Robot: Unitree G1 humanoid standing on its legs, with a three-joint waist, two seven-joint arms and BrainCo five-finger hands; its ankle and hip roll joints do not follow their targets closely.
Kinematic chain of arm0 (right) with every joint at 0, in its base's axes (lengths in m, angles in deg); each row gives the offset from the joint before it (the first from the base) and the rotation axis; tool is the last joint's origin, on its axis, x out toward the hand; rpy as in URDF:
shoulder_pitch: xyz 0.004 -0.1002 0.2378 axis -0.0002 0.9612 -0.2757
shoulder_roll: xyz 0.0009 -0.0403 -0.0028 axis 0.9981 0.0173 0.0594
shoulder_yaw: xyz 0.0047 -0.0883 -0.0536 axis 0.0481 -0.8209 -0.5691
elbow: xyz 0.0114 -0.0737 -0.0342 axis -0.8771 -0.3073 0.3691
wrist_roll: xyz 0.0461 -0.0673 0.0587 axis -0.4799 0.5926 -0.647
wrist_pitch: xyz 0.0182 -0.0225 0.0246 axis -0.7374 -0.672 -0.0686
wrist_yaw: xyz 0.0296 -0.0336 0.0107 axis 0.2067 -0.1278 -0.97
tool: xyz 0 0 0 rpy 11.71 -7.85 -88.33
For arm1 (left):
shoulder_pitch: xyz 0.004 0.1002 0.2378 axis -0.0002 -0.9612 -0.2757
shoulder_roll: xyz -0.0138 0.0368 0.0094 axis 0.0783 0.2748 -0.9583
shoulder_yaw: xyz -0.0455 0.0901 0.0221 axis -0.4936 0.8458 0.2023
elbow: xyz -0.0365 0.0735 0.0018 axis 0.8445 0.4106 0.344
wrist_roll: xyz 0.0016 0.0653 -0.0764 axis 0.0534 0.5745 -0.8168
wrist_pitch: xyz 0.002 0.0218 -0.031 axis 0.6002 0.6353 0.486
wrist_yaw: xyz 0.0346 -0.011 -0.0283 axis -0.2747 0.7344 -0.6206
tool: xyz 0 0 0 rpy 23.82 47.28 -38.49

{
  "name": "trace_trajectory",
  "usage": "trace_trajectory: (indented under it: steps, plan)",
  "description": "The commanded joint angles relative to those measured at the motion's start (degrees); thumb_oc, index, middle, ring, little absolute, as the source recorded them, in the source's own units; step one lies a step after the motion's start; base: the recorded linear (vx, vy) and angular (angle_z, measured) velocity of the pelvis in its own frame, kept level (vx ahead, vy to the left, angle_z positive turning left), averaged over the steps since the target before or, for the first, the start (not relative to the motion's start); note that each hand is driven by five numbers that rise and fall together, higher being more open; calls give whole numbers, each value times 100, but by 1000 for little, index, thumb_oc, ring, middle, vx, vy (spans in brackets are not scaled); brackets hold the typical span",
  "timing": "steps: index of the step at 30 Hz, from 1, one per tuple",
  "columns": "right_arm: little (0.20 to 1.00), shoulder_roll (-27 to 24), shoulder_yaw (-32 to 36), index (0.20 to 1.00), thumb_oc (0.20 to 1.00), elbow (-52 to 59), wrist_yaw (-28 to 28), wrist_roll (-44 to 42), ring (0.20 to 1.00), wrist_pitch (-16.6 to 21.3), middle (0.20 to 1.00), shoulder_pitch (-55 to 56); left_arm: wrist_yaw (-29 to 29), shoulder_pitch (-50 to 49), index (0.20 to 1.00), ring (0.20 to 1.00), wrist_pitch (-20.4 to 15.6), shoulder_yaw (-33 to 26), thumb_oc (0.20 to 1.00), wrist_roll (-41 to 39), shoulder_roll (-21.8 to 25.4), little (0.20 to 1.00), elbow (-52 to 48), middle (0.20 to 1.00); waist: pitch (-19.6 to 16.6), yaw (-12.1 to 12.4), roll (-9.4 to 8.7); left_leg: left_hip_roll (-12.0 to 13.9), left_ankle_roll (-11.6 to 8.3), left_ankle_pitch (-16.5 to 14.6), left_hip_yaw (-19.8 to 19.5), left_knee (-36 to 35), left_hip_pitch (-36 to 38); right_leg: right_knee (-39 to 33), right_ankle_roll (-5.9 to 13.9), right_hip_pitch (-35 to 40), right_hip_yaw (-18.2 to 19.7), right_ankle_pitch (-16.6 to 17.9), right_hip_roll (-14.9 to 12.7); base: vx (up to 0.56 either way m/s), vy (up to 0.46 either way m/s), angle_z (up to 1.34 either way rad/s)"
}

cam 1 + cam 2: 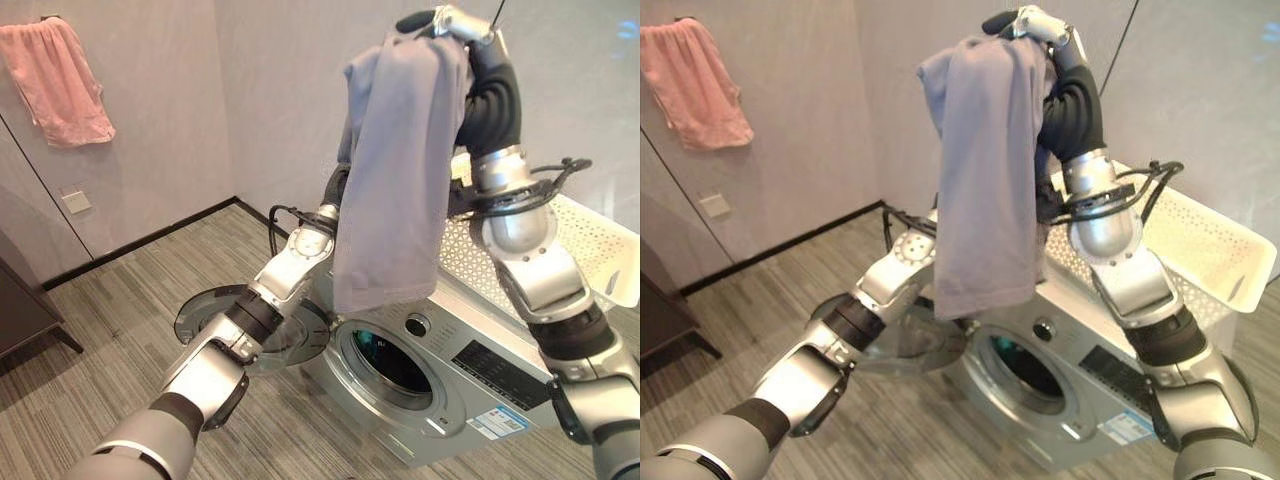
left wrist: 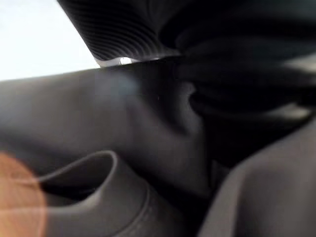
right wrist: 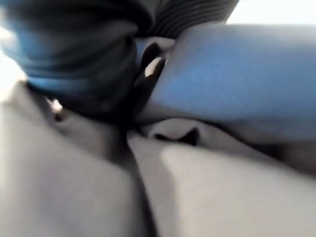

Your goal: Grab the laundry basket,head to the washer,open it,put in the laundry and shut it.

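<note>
The right hand [image 1: 452, 22] is raised high above the silver front-loading washing machine [image 1: 470, 375], its fingers clenched on the top of a grey cloth garment [image 1: 395, 170]. The garment hangs straight down, long axis vertical, its lower hem just above and slightly to the left of the machine's open round drum mouth [image 1: 392, 362]. The left hand reaches in behind the hanging garment; I cannot tell how its fingers stand. The round glass door [image 1: 250, 325] stands swung open to the left of the machine. A white perforated plastic laundry basket [image 1: 590, 245] sits on top of the machine. Judging by this, the hem must drop and move forward into the mouth.
</note>
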Motion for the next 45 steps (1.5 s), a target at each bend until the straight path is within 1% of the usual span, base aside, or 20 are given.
trace_trajectory:
  steps: [1,2,4,5,11,12,13,14,15,20,23,28,29,30,38,39,40,42,44,45]
  plan:
    - [200,-30,249,200,200,-80,-37,-135,200,259,200,-394,21,780,1000,1000,-469,123,1000,-207,-241,1000,2,1000,-90,263,195,305,74,-604,285,73,550,27,604,-26,69,-30,-545,0,0,0]
    - [200,51,217,200,200,-55,-103,-205,200,326,200,-258,47,593,1000,1000,-569,85,1000,-330,-223,1000,-202,1000,-93,254,189,306,68,-606,313,73,554,27,606,-13,71,-35,-552,0,0,0]
    - [200,101,187,200,200,-75,-117,-230,200,344,200,-222,59,554,1000,1000,-607,87,1000,-350,-237,1000,-213,1000,-94,248,188,304,67,-611,323,73,558,27,608,-11,77,-32,-554,0,0,0]
    - [200,256,73,200,200,-101,-127,-312,200,385,200,-219,58,484,1000,1000,-678,106,1000,-402,-285,1000,-265,1000,-90,224,201,294,71,-614,339,73,575,31,609,-13,100,-21,-566,0,0,0]
    - [200,552,-127,200,200,-123,-145,-445,200,469,200,-282,8,369,1000,1000,-794,-10,1000,-381,-285,1000,-280,1000,-79,176,218,282,88,-623,407,73,593,45,609,-70,157,1,-588,0,0,0]
    - [200,711,-236,200,200,-54,-231,-544,200,506,200,-184,-45,251,573,573,-880,-149,573,-410,-225,573,-385,573,-90,157,222,279,93,-620,460,73,596,48,600,-94,179,18,-594,0,0,0]
    - [200,711,-236,200,200,-54,-231,-544,200,506,200,-184,-45,251,523,523,-880,-149,523,-410,-225,523,-385,523,-90,157,222,279,93,-620,460,73,595,48,600,-94,179,18,-594,0,0,0]
    - [200,770,-300,200,200,-55,-281,-606,200,496,200,-116,-65,207,398,398,-911,-218,398,-427,-196,398,-419,398,-95,155,225,279,91,-614,474,73,600,43,596,-94,186,20,-591,0,0,0]
    - [200,801,-361,200,200,-39,-321,-662,200,497,200,-73,-82,188,200,200,-939,-263,200,-432,-179,200,-447,200,-92,154,226,281,89,-611,479,73,597,35,596,-96,191,22,-591,0,0,0]
    - [200,850,-515,200,200,138,-527,-846,200,503,200,224,-107,2,200,200,-1010,-398,200,-328,-128,200,-662,200,-92,143,225,286,79,-603,501,73,598,24,587,-106,198,20,-580,0,0,0]
    - [200,869,-651,200,200,268,-647,-1012,200,516,200,461,-176,-180,200,200,-1120,-536,200,-229,-131,200,-736,200,-82,131,215,301,71,-608,533,73,612,2,582,-112,222,27,-570,-3,-7,-1]
    - [200,962,-839,200,200,324,-705,-1397,200,574,200,726,-300,-550,200,200,-1206,-662,200,-28,-139,200,-861,200,-47,128,202,348,50,-623,582,73,616,2,574,-135,236,5,-543,-7,-18,-10]
    - [645,960,-851,645,645,315,-685,-1497,645,595,645,780,-329,-664,200,200,-1230,-696,200,58,-94,200,-922,200,-37,135,192,353,44,-616,589,73,608,2,572,-145,244,6,-541,0,0,0]
    - [1000,958,-869,1000,1000,304,-701,-1634,1000,599,1000,797,-337,-751,200,200,-1231,-702,200,96,-75,200,-952,200,-31,144,185,354,40,-610,589,73,599,2,569,-145,234,9,-542,0,0,0]
    - [1000,688,-868,1000,1000,315,-872,-2228,1000,666,1000,840,-264,-984,200,200,-1227,-743,200,51,-10,200,-871,200,-24,159,151,362,26,-591,585,73,558,2,571,-159,194,23,-551,0,0,0]
    - [1000,560,-879,1000,1000,300,-961,-2364,1000,650,1000,822,-234,-1025,200,200,-1231,-772,200,37,29,200,-863,200,-25,161,143,360,24,-592,586,73,557,2,573,-162,191,25,-550,0,0,0]
    - [1000,48,-933,1000,1000,254,-1139,-2712,1000,629,1000,745,-181,-1079,200,200,-1246,-823,200,48,98,200,-805,200,-47,144,125,357,13,-590,585,73,551,2,573,-165,194,25,-547,0,0,0]
    - [1000,-304,-861,1000,1000,238,-1157,-2883,1000,634,1000,736,-140,-1118,200,200,-1247,-836,200,52,173,200,-788,200,-50,120,115,359,5,-590,583,73,540,2,582,-172,201,27,-545,0,0,0]
    - [1000,-487,-702,1000,1000,191,-1133,-2914,1000,643,1000,793,-120,-1192,200,200,-1254,-888,200,67,236,200,-810,200,-52,101,115,361,1,-593,584,73,541,2,586,-174,197,28,-542,5,3,-2]
    - [1000,-567,-302,1000,1000,123,-1010,-2806,1000,715,1000,967,-97,-1342,200,200,-1271,-970,200,82,314,200,-918,200,-55,79,120,360,3,-602,592,73,542,2,592,-174,200,29,-538,0,0,0]
